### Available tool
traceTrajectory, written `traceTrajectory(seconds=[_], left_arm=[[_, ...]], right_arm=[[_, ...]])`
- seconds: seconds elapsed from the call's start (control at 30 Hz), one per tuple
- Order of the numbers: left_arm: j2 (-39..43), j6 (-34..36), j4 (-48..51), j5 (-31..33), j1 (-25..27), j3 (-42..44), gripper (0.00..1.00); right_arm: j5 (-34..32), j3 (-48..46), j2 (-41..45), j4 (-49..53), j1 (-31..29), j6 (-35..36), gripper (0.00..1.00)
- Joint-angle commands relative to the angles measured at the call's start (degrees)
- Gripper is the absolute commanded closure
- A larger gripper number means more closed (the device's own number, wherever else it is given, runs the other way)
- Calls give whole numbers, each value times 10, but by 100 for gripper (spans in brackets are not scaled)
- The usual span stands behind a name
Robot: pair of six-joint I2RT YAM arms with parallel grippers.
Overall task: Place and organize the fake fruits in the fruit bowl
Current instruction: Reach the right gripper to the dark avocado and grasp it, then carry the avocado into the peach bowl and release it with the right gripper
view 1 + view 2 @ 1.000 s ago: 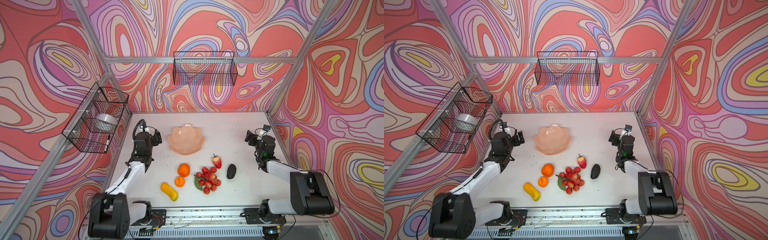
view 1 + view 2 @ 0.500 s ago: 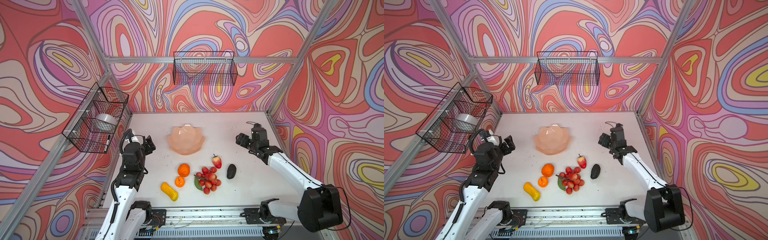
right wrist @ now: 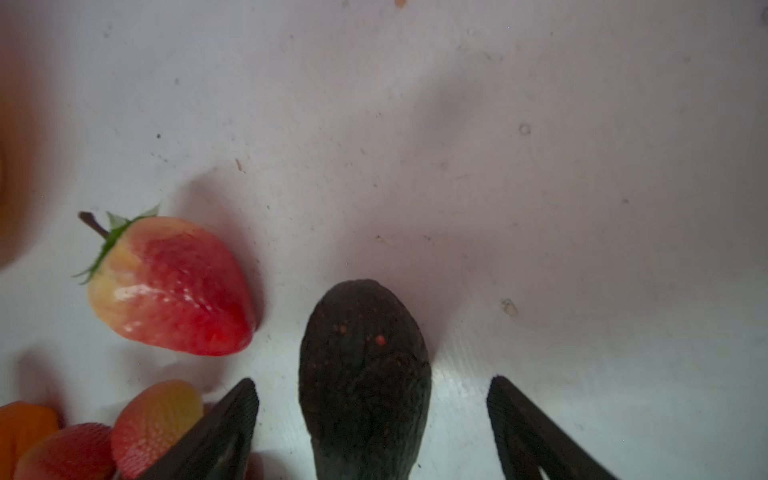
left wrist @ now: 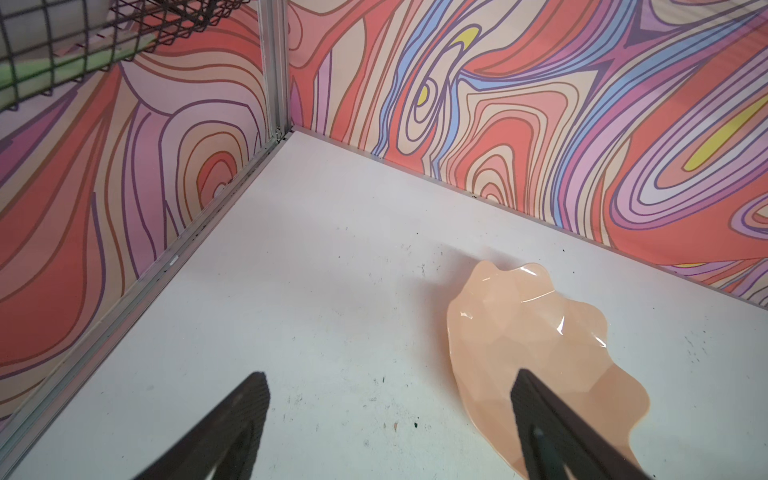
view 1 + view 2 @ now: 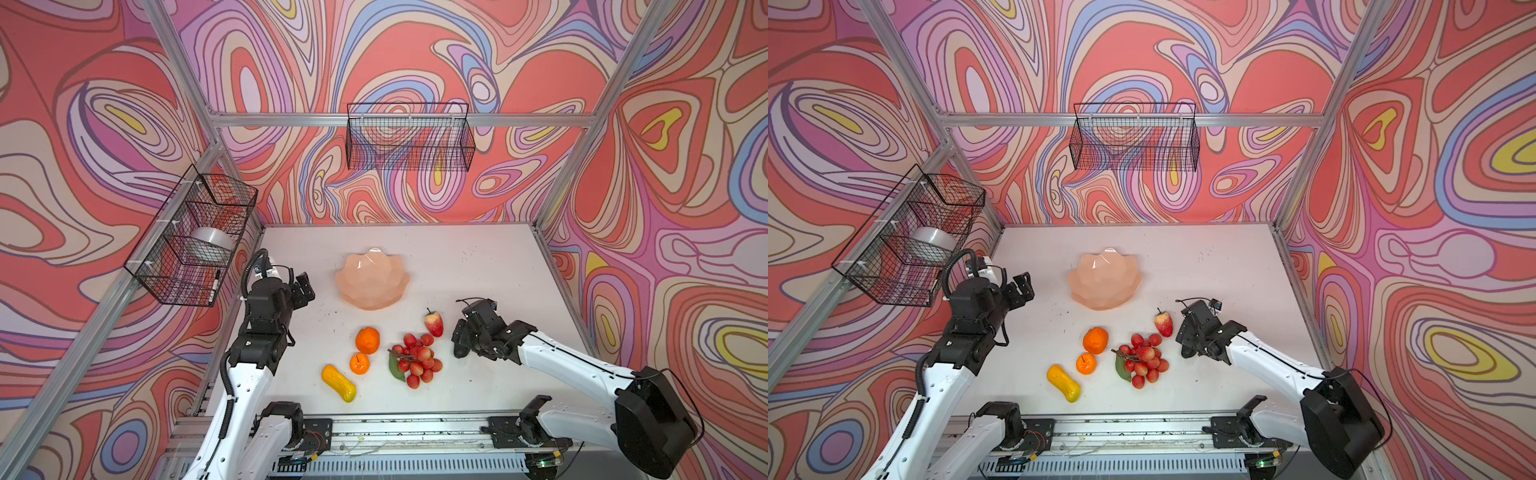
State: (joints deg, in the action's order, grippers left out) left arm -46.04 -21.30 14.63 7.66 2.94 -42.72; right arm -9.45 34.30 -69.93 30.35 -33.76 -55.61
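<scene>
The peach-pink fruit bowl sits empty mid-table, its edge also in the left wrist view. In front of it lie a large orange, a small orange, a long yellow fruit, a strawberry and a red berry cluster. My right gripper is open and low over the black avocado, one finger on each side with gaps. My left gripper hangs open and empty, left of the bowl.
A wire basket on the left wall holds a clear round container. Another wire basket hangs on the back wall. Patterned walls close in three sides, and a metal rail runs along the front.
My right gripper has come from the right rear forward and down, and now straddles the avocado. My left arm has lifted, its gripper staying left of the bowl. No fruit has moved.
</scene>
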Motion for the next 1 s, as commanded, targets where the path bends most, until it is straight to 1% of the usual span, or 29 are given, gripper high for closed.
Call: traceTrajectory(seconds=[0.0,0.07,0.17,0.27,0.33,0.43,0.5,0.6,0.7,0.77,0.87,0.9,0.97], left_arm=[[10,-10,14,-5,-3,-10,8],[12,-10,17,-5,-3,-11,7],[15,-12,17,-5,-4,-10,7],[14,-13,18,-5,-3,-10,7],[13,-15,21,-5,-3,-11,7],[12,-18,28,3,-3,-14,7],[13,-19,32,8,-3,-15,7],[14,-16,40,10,-3,-17,7],[7,-25,70,19,-3,-28,6],[1,-29,110,6,-3,-46,5],[8,-54,165,-19,-3,-54,6],[14,-67,176,-26,-3,-49,6],[27,-89,196,-55,-3,-36,8]], right_arm=[[-38,-16,-16,-13,-8,-46,19],[-49,-17,-19,-19,-10,-45,26],[-61,-15,-19,-27,-11,-39,33],[-58,-6,-25,-29,-12,-33,48],[-64,11,-22,-26,-23,-22,56],[-91,59,-20,-3,-40,3,64],[-100,107,-27,1,-46,35,68],[-118,188,-56,-9,-52,87,71],[-99,270,-117,-61,-52,154,72],[-57,376,-203,-52,-52,202,73],[-10,478,-298,-67,-52,236,75],[1,507,-324,-74,-53,241,75],[10,588,-401,-56,-54,257,75]])
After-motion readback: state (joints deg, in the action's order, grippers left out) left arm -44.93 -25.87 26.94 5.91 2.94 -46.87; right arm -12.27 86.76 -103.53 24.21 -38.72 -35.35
